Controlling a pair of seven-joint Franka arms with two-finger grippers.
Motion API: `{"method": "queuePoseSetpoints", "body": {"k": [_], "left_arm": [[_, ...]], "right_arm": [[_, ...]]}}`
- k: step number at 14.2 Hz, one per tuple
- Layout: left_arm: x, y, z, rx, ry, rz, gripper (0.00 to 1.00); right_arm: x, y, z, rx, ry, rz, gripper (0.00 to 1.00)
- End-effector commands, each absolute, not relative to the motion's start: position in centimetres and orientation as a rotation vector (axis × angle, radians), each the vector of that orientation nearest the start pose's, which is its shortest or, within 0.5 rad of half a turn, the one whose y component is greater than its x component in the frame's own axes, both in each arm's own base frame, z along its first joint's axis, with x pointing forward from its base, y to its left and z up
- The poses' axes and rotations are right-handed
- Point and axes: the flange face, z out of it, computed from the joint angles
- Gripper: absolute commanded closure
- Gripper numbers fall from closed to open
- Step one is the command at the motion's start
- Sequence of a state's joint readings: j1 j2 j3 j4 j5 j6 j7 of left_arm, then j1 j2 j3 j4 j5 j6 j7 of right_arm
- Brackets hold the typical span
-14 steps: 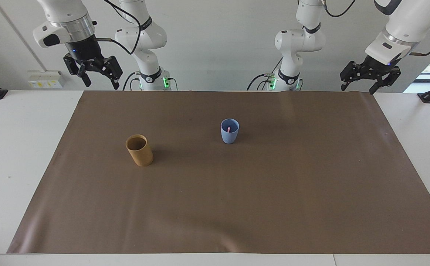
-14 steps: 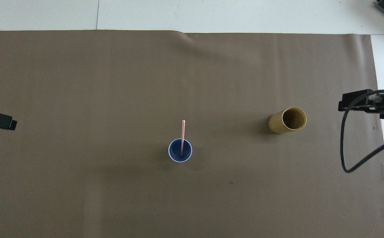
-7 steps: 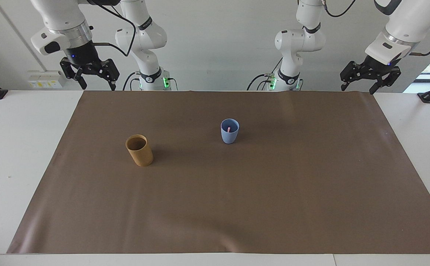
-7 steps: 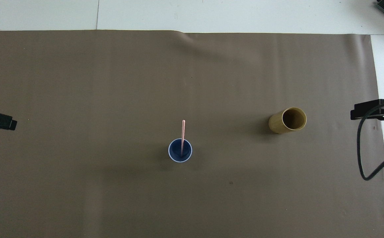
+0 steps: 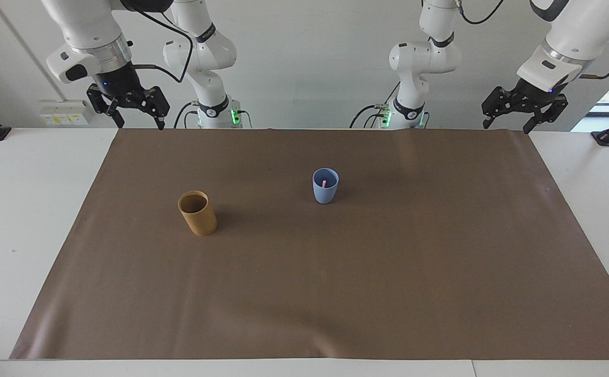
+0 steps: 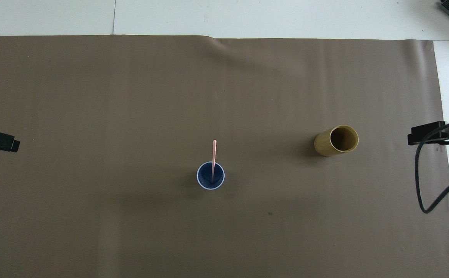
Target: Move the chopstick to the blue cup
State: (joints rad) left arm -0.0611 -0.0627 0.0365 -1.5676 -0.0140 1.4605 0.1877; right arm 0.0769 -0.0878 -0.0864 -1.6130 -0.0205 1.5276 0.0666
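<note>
The brown mat [image 5: 335, 293] spreads smooth and matte beneath and between my two raised pincers. My right pincer [image 5: 134, 112], fingers spread and released, hangs over the mat's right edge; the tan cylindrical cup [image 5: 197, 213] stands nearest it. My left pincer [image 5: 511, 118] waits released over the left edge. Between them, the tapered blue cup [image 5: 325, 186] holds the thin pink chopstick [image 6: 214, 158], leaning, long axis tilted, tip away from me.

blue cup [image 5: 325, 189]: smooth matt plastic look | tan cup [image 5: 198, 214] beside it: matt, cardboard-like | brown mat [image 5: 388, 272]: matt, paper-like, faintly creased
</note>
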Motion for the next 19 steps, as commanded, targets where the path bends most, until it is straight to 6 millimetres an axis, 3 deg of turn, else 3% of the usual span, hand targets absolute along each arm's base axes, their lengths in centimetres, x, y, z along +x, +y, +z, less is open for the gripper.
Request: {"method": "queuePoseSetpoints", "body": {"k": [1,19], "left_arm": [[51.6,-1.1,65.1,-3.131,0.333,0.074,0.0],[51.6,-1.1,65.1,-3.131,0.333,0.074,0.0]], "right_arm": [[51.4,-1.8,65.2,-3.149,0.114,-0.004,0.0],[51.7,-0.8,65.1,-3.136,0.258,-0.02,0.0]]}}
